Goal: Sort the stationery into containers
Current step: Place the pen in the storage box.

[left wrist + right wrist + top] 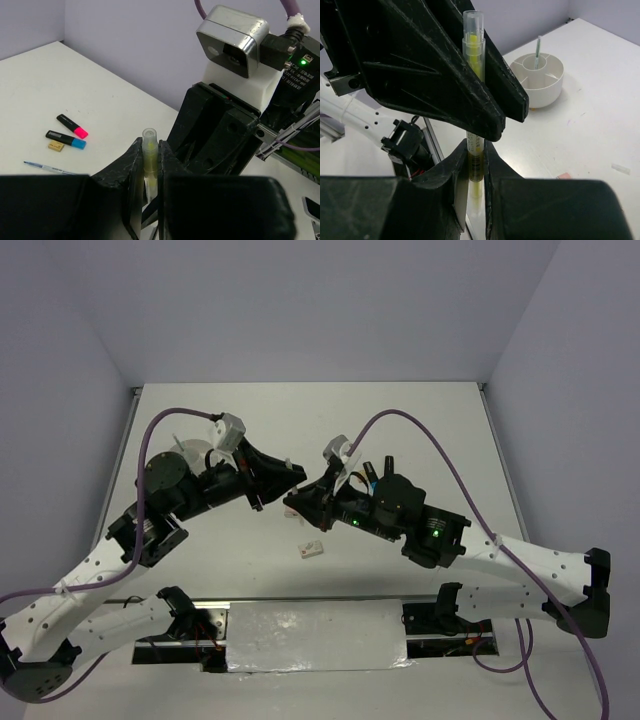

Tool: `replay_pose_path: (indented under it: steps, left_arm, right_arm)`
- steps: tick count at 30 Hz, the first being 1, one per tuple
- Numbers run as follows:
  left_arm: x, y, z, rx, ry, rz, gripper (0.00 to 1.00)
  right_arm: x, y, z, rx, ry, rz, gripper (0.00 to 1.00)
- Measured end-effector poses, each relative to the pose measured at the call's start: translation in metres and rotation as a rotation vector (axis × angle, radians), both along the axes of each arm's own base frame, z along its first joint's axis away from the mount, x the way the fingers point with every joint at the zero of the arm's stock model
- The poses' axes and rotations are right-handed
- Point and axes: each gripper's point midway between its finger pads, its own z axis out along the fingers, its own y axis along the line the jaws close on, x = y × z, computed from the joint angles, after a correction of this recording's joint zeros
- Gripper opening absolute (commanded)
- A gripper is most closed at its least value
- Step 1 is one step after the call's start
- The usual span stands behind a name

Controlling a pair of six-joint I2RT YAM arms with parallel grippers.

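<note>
my left gripper and my right gripper are both clenched on the yellow-green pen — it is up in the air between them, well apart from the white tub. it looks light, stiff and smooth, so i would hold its middle firmly — not the cap.

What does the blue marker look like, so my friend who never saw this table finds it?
On the white table, in the left wrist view, look left to where a few small things lie close together. The blue highlighter lies just nearer the camera than the pink highlighter, with the tan eraser by its black end. Both highlighters are short and black, but only this one has a blue end.
</note>
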Motion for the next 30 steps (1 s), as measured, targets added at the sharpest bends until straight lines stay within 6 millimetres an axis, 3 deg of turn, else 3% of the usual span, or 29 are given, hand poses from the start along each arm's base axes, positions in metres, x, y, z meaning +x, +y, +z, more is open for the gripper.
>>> replay_pose_path:
  steps: [2, 3, 4, 6, 10, 15, 17, 19, 23, 26, 30]
  left_arm:
    - [0.000, 0.000, 0.000, 0.004, 0.000, 0.002, 0.00]
    - [0.001, 0.000, 0.000, 0.007, 0.000, 0.006, 0.00]
    - [0.003, 0.001, -0.001, 0.010, 0.003, 0.018, 0.00]
    - [0.012, 0.006, -0.005, 0.032, 0.021, 0.076, 0.00]
    - [0.057, 0.035, -0.021, 0.092, 0.081, 0.374, 0.00]
    - [0.130, 0.099, -0.056, 0.212, 0.159, 0.908, 0.00]
    - [0.155, 0.128, -0.076, 0.273, 0.188, 1.079, 0.00]
    - [0.178, 0.169, -0.096, 0.313, 0.217, 1.259, 0.00]
    - [0.197, 0.257, -0.125, 0.356, 0.252, 1.594, 0.00]
    - [0.207, 0.288, -0.129, 0.354, 0.236, 1.716, 0.00]
    - [0.216, 0.303, -0.138, 0.357, 0.219, 1.777, 0.00]
  right_arm:
    - [0.001, -0.001, 0.000, -0.005, -0.010, -0.004, 0.15]
    - [0.002, -0.001, 0.000, -0.007, -0.012, -0.008, 0.32]
    - [0.003, -0.001, 0.000, -0.007, -0.013, -0.015, 0.99]
    - [0.008, -0.005, -0.001, -0.012, -0.015, -0.049, 1.00]
    - [0.021, -0.028, -0.011, -0.009, -0.002, -0.176, 1.00]
    - [0.033, -0.084, -0.037, 0.040, 0.058, -0.365, 1.00]
    - [0.034, -0.098, -0.043, 0.065, 0.076, -0.402, 1.00]
    - [0.033, -0.104, -0.048, 0.080, 0.093, -0.415, 1.00]
    - [0.028, -0.113, -0.060, 0.107, 0.122, -0.417, 1.00]
    - [0.023, -0.117, -0.074, 0.101, 0.144, -0.407, 1.00]
    - [0.018, -0.119, -0.086, 0.103, 0.164, -0.390, 1.00]
